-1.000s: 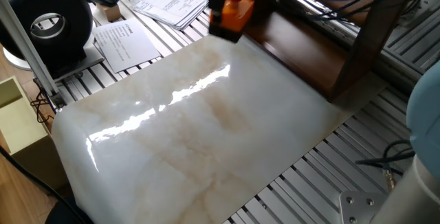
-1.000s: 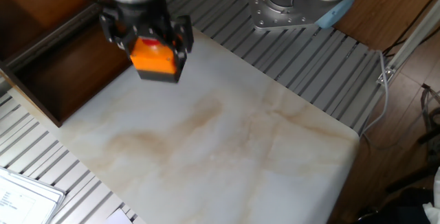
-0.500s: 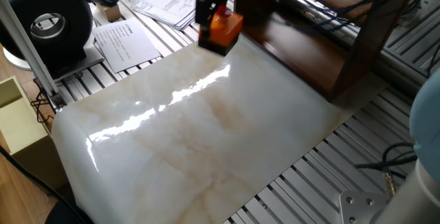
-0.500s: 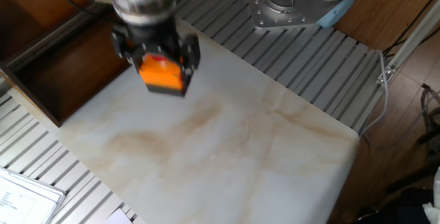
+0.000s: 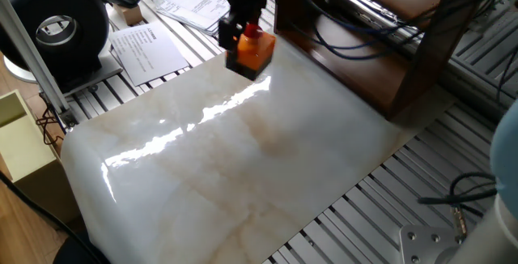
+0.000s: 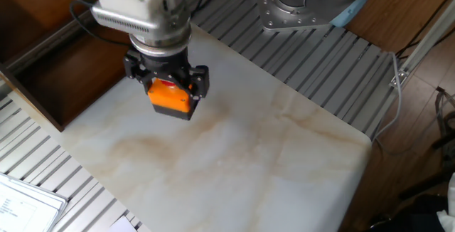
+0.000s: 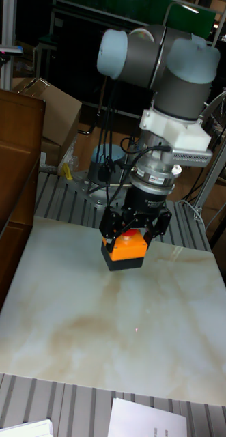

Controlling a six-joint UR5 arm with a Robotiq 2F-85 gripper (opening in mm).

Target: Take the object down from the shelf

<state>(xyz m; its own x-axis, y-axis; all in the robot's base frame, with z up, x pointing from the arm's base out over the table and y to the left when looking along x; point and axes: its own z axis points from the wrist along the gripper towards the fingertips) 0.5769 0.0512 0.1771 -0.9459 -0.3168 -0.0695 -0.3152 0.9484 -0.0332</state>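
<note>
Item: object [image 6: 173, 96] — sm. orange block w/ red knob on top. Loc.: clear of the shelf [image 5: 364, 45], held above the white marble slab [image 6: 234, 154], nr the slab's shelf-side edge. Tall fixed view shows a shadow gap under the block [image 7: 127, 249], so judged not yet resting on the slab; gap looks large.

Holder: gripper [image 6: 168, 90] — jaws closed on the block from two opp. sides, fingers [image 7: 111, 224] reaching down past the knob. Block sits directly beneath the wrist, roughly level, no tilt visible. Block abt square in plan; no clear long axis.

Key relation: block straight below the end effector, slab straight below block. Next move judged a vertical drop, then release. No lateral shift seems needed.

Arm pose: wrist pointing straight down, tool flange and cable loop above the gripper; elbow and upper joints high behind, toward the base [image 6: 313, 4] at the slab's far side.

Nearby: papers [image 5: 146, 49] and black round device [image 5: 57, 21] off the slab, well apart from block.
</note>
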